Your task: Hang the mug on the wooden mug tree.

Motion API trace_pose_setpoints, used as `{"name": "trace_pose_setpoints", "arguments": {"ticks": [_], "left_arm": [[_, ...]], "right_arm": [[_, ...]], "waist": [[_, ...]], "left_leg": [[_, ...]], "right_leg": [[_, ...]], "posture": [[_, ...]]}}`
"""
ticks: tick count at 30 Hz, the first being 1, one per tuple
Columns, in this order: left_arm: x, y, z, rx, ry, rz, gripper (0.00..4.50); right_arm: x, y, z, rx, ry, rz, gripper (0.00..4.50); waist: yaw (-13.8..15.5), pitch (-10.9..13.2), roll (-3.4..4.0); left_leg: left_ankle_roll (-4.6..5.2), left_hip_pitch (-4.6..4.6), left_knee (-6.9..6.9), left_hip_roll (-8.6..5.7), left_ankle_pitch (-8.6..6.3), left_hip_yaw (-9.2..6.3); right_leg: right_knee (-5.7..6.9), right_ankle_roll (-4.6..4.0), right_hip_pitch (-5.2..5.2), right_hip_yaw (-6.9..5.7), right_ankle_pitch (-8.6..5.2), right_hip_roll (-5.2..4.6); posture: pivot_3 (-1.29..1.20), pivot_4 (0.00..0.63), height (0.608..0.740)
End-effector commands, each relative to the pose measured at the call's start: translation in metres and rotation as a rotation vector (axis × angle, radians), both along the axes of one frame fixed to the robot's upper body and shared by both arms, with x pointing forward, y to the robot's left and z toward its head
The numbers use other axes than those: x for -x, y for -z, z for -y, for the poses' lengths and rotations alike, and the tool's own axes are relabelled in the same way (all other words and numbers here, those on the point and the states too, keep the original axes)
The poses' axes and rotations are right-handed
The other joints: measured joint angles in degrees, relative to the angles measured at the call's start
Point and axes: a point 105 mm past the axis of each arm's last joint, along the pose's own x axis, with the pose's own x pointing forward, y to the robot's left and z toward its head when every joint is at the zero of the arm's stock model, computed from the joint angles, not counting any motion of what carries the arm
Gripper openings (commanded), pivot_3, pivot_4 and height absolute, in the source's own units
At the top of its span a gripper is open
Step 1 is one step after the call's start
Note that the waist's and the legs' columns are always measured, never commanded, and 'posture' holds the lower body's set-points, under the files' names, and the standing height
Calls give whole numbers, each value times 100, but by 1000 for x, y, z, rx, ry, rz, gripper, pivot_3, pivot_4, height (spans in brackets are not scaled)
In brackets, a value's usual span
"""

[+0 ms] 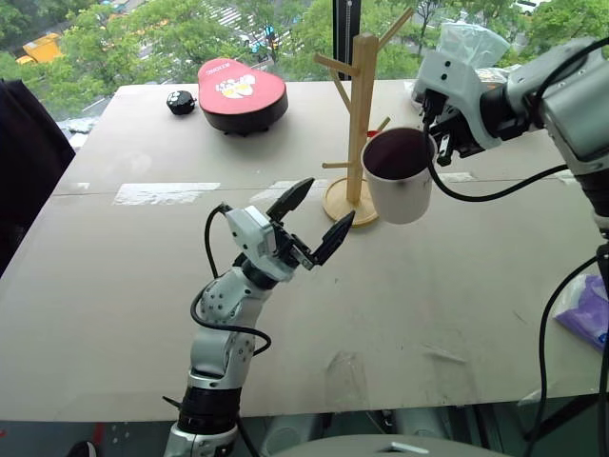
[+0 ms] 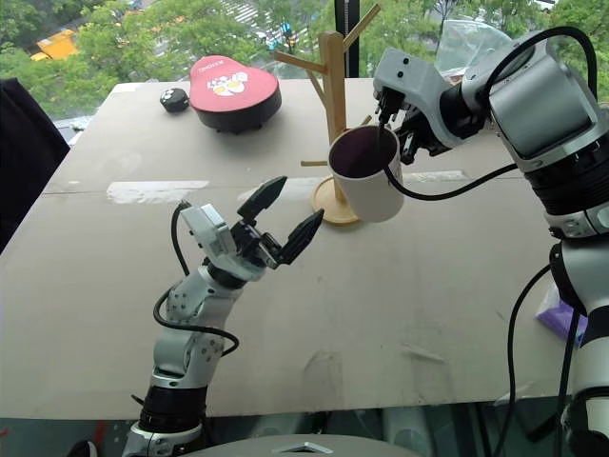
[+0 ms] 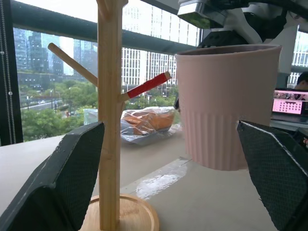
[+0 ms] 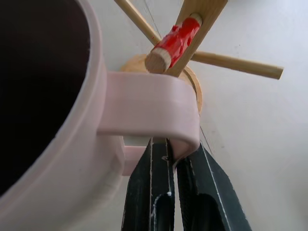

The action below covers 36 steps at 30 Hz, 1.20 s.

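Note:
The cream-white mug point(image 1: 400, 186) with a dark inside hangs upright in the air above the table, just right of the wooden mug tree point(image 1: 363, 105). My right gripper point(image 4: 171, 154) is shut on the mug's loop handle point(image 4: 149, 108) from the far right side. The tree's red-tipped peg point(image 4: 175, 41) points toward the handle and lies just beyond it, apart from it. My left gripper point(image 1: 324, 205) stands open and empty in front of the tree's round base point(image 1: 340, 202), fingers point(image 3: 62, 178) aimed up at the tree and the mug point(image 3: 228, 106).
A red box point(image 1: 242, 92) and a small black object point(image 1: 180, 101) sit at the table's far left. A clear plastic bag point(image 1: 466, 43) lies behind the right arm. A purple bag point(image 1: 590, 309) lies on the table's right side. Tape strips point(image 1: 166, 193) cross the tabletop.

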Motion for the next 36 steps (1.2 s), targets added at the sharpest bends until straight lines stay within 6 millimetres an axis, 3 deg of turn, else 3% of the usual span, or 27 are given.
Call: {"name": "trace_pose_setpoints", "arguments": {"ticks": [1, 31, 34, 36], "left_arm": [[6, -11, 0, 9, -15, 58, 4500], [3, -10, -7, 42, -76, 57, 4500], [3, -11, -8, 52, -77, 60, 4500], [3, -13, -9, 63, -79, 63, 4500]], "right_arm": [[-2, -17, -5, 4, -21, 52, 13], [-21, -21, -37, -5, -55, 95, 13], [-21, -21, -37, -8, -53, 96, 944], [-21, -21, -36, -13, -49, 95, 1827]], "waist": [[1, 0, 0], [-19, -1, 1], [-19, -1, 1], [-18, -1, 2]], "left_leg": [[0, -1, 1, 0, 0, 1], [-1, 0, 4, 0, 1, 0], [-1, 1, 5, 0, 1, 0], [-1, 1, 6, 0, 1, 0]], "right_leg": [[0, 0, 0, 0, 0, 0], [11, -3, -2, -1, 2, 2], [12, -3, -3, -1, 2, 3], [13, -3, -3, -1, 2, 3]], "posture": [[0, 150, 740], [0, 150, 740], [0, 150, 740], [0, 150, 740]]}}
